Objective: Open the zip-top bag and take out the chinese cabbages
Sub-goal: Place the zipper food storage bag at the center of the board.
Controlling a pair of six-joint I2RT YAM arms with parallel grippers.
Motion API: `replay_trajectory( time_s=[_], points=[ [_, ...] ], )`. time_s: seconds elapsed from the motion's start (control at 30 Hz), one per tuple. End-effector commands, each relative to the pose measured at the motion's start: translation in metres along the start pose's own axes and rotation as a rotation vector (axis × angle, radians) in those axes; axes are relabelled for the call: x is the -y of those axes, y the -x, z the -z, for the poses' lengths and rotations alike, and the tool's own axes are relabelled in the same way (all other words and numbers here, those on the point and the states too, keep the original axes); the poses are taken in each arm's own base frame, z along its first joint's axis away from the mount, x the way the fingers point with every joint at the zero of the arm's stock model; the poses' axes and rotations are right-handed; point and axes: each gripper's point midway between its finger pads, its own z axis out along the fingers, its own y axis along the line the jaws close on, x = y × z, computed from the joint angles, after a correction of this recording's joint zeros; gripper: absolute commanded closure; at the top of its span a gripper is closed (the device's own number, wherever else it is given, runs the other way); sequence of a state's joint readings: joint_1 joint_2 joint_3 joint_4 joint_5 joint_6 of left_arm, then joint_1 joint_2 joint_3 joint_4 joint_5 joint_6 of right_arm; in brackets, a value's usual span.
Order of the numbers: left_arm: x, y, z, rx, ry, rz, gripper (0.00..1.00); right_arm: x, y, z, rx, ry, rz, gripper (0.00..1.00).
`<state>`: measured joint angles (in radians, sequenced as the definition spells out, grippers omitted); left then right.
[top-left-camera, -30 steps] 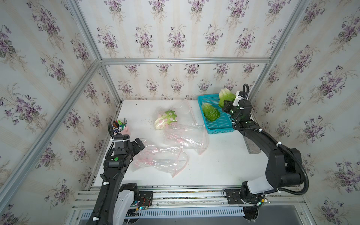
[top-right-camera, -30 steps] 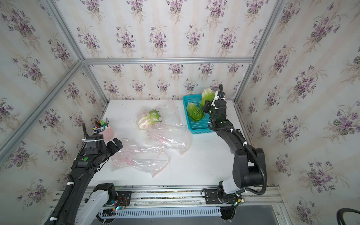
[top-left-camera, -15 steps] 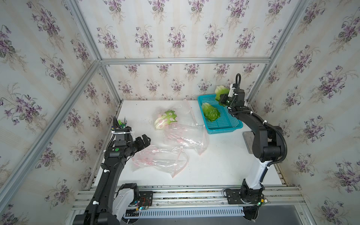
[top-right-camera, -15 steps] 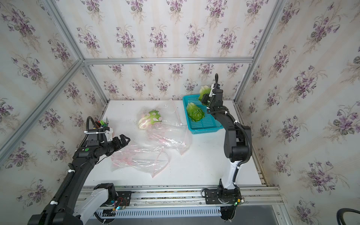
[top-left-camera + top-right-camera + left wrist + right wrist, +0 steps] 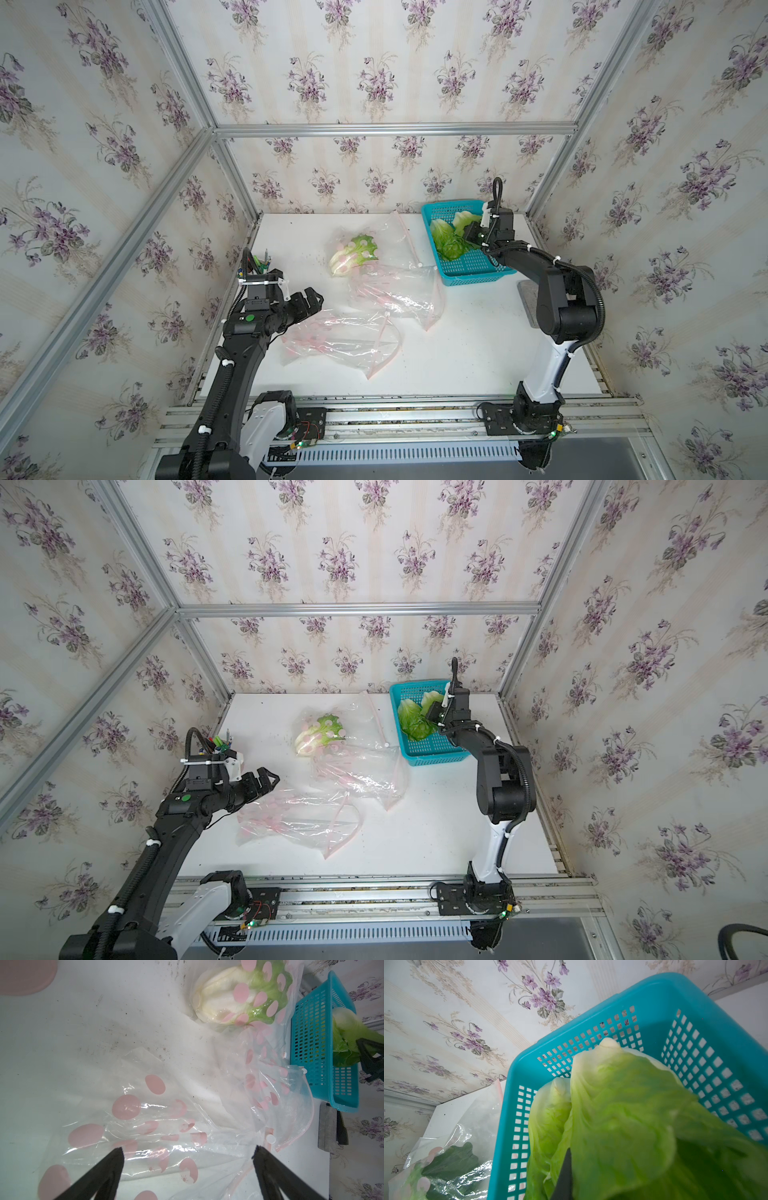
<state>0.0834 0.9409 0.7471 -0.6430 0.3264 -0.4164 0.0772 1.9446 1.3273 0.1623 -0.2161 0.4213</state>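
**Top views.**
- Left gripper (image 5: 312,300): fingers spread wide and empty, poised at the edge of an empty spotted bag (image 5: 345,340).
- Right gripper (image 5: 471,240): clamped tight on the leaf end of the carried chinese cabbage (image 5: 464,218), over the teal basket (image 5: 469,275).
- Second chinese cabbage (image 5: 444,245): lying inside the basket.
- Third chinese cabbage (image 5: 320,733): inside its zip-top bag (image 5: 357,717) on the table (image 5: 436,833), well apart from both grippers. Whether that bag's mouth is open cannot be told.

**Left wrist.**
- Left gripper's fingers (image 5: 108,1169): wide apart over clear film, with a zip slider (image 5: 270,1138) just beside one of them.
- Hazard: closing here would seize only air, not the full bag. Dragging the overlapping film could also shift the loaded bag.

**Right wrist.**
- The carried cabbage's leaves (image 5: 623,1115) fill the view, and one dark finger (image 5: 564,1167) shows against them.
- Hazard: the hold is on soft leaf alone. The leaves may slip or tear, and the head could strike the basket wall (image 5: 695,1012) and roll out.
- Hazard: letting go on top of the second cabbage (image 5: 548,1115) may leave the carried one perched near the rim.
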Motion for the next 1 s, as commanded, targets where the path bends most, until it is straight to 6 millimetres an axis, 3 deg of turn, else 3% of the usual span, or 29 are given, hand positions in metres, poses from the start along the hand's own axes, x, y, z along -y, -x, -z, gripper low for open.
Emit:
replay_trajectory(
  time_s=[0.0,0.6,0.77,0.9,0.93,0.97],
  points=[
    [0.001,-0.002,0.000,-0.013,-0.006,-0.020,0.01,0.000,0.006,-0.006,0.018,0.046,-0.066,1.00],
    [0.004,-0.007,-0.005,-0.050,-0.028,-0.020,0.01,0.019,-0.024,-0.050,-0.121,0.062,-0.068,1.00],
    [0.005,-0.007,-0.005,-0.056,-0.034,-0.019,0.01,0.034,-0.035,-0.056,-0.177,-0.008,-0.085,0.99],
    [0.007,-0.007,-0.004,-0.053,-0.047,-0.025,0.01,0.045,-0.039,-0.055,-0.199,-0.069,-0.078,0.89],
    [0.008,-0.007,-0.003,-0.051,-0.047,-0.024,0.01,0.047,-0.040,-0.054,-0.209,-0.077,-0.076,0.83],
    [0.008,-0.007,-0.003,-0.050,-0.050,-0.025,0.01,0.046,-0.039,-0.054,-0.218,-0.080,-0.071,0.68]
  ],
)
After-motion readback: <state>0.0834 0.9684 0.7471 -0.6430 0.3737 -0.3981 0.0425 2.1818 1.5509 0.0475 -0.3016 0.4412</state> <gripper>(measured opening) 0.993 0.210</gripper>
